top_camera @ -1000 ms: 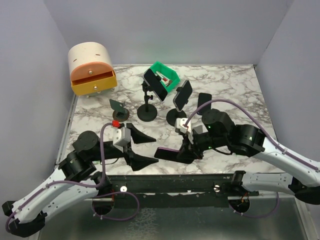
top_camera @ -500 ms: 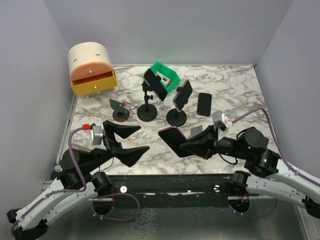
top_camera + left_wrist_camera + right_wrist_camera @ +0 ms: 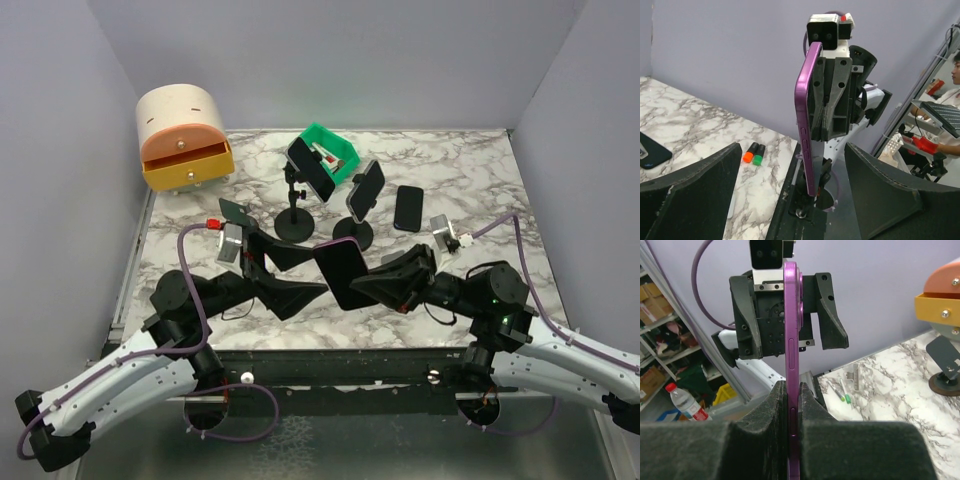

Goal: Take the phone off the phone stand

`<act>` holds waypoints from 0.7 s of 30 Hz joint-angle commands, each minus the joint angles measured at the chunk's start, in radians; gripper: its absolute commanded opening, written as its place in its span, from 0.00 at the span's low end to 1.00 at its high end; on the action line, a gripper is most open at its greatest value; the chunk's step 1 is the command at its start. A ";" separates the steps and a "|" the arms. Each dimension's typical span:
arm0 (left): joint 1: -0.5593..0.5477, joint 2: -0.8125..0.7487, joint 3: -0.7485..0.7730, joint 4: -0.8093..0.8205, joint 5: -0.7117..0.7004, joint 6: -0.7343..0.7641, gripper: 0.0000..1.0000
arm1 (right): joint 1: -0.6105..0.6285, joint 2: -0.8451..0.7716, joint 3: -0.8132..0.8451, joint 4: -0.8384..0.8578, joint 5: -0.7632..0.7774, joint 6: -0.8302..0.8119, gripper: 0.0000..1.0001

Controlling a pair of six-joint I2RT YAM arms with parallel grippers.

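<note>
Above the near half of the desk [image 3: 470, 170], your right jaws are clamping a purple phone [image 3: 338, 268] by one long side, holding it off the surface and clear of every stand. Its glossy dark face is tilting up toward the overhead camera. Edge-on in the wrist views, it is showing a thin metallic purple rim with slim side buttons. The matte black fingers [image 3: 840, 445] gripping it are looking rough and grainy, and they are hiding part of the side they pinch. Your left jaws are standing wide open, pointing at the phone with a gap on either side. The desk is wearing a smooth white marble pattern with grey veins, and plain pale lavender walls are closing it in on three sides. Farther back, a tall stand [image 3: 294, 226] and a second stand [image 3: 353, 236], both black with round bases, are each carrying a dark phone. A flat phone [image 3: 408, 208] is lying to their right and a small stand [image 3: 238, 218] is sitting to their left. A rounded beige box with an orange drawer [image 3: 185, 163] is occupying the far left corner. The contents of the green bin [image 3: 338, 148] are too small to make out.
</note>
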State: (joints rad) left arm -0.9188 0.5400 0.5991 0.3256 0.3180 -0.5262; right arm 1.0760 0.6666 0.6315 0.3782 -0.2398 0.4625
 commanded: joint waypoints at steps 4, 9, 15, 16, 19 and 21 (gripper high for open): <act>-0.003 0.050 0.049 0.119 0.061 -0.037 0.74 | -0.001 0.001 -0.008 0.123 0.001 0.038 0.00; -0.003 0.087 0.067 0.145 0.070 -0.043 0.69 | -0.001 0.012 -0.010 0.128 -0.014 0.045 0.00; -0.003 0.129 0.085 0.165 0.088 -0.060 0.49 | -0.001 0.027 -0.021 0.158 -0.030 0.059 0.00; -0.003 0.132 0.085 0.165 0.085 -0.064 0.45 | -0.001 0.026 -0.023 0.160 -0.031 0.060 0.00; -0.003 0.136 0.089 0.168 0.078 -0.072 0.43 | -0.001 0.027 -0.028 0.162 -0.030 0.062 0.00; -0.003 0.138 0.091 0.171 0.082 -0.076 0.41 | -0.001 0.023 -0.029 0.160 -0.030 0.062 0.00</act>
State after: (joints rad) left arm -0.9188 0.6777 0.6601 0.4644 0.3756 -0.5838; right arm 1.0760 0.7002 0.6037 0.4522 -0.2531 0.5091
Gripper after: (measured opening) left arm 0.427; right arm 0.103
